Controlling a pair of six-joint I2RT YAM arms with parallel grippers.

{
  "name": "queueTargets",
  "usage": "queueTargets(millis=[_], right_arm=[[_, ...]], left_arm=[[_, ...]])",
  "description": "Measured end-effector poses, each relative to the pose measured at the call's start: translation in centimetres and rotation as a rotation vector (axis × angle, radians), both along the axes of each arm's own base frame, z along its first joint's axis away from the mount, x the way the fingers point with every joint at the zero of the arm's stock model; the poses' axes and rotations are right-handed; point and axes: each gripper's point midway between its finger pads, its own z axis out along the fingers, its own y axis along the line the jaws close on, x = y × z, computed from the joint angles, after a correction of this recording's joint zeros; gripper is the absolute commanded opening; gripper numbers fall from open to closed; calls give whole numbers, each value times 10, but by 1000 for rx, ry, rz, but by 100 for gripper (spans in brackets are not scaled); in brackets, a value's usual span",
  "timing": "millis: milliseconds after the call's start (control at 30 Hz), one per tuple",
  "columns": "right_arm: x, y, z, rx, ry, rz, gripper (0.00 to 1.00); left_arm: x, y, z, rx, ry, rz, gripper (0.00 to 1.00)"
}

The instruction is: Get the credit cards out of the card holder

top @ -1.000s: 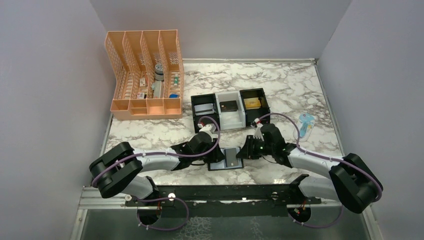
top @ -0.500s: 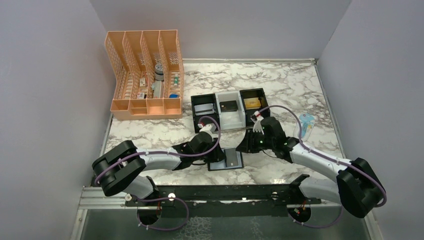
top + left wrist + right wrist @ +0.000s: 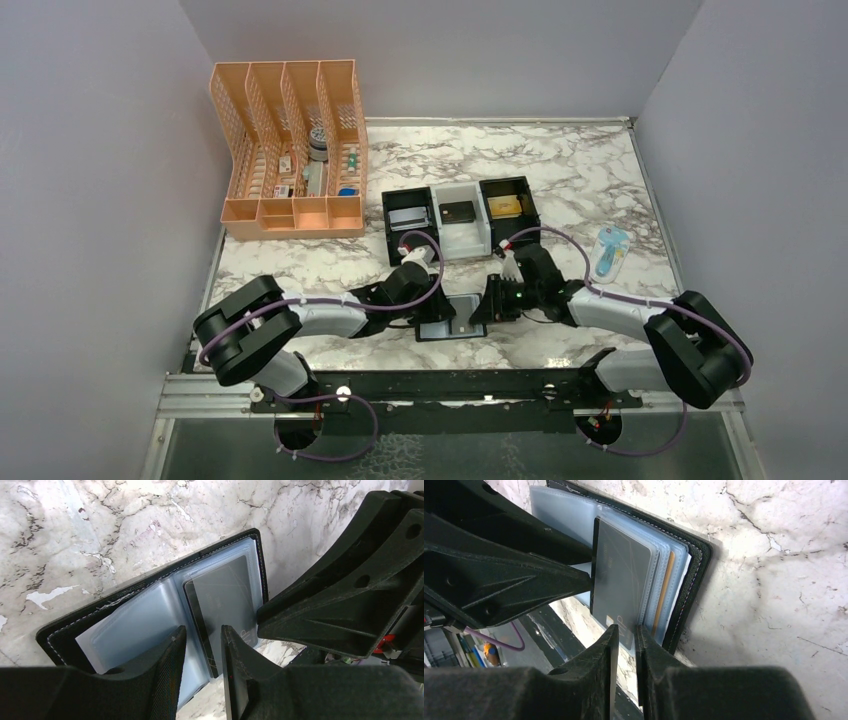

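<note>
**Open card holder (image 3: 452, 328) half buried under both claws**

From above, the arms cover much of the holder, which lies on the marbled table (image 3: 570, 170) between them. The right claw (image 3: 625, 629) is almost closed on the near edge of the dark grey card (image 3: 621, 580). Whether it pinches the card itself or only its clear sleeve is hard to tell. The left claw (image 3: 202, 630), jaws narrowly apart, hangs over the holder's left half with nothing seen clamped. The cover is black with pale stitching, the sleeves (image 3: 130, 625) glossy and translucent, with an orange card edge (image 3: 664, 590) among them. Three square trays (image 3: 462, 240) stand beyond the holder.
</note>
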Motion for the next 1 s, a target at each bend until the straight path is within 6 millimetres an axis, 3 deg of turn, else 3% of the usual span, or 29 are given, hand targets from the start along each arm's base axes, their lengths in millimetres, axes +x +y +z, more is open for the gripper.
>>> queueTargets(millis=[467,867,1000], right_arm=[[2,-2,0,-12,-8,-12,19],[15,0,16,-19,-41,-41,19],[15,0,9,-32,-14,-51,19]], left_arm=[[-1,-2,-3,-18,47,32,24],[-4,-4,-6,-28,85,44,21],[-4,-4,-6,-29,86,44,20]])
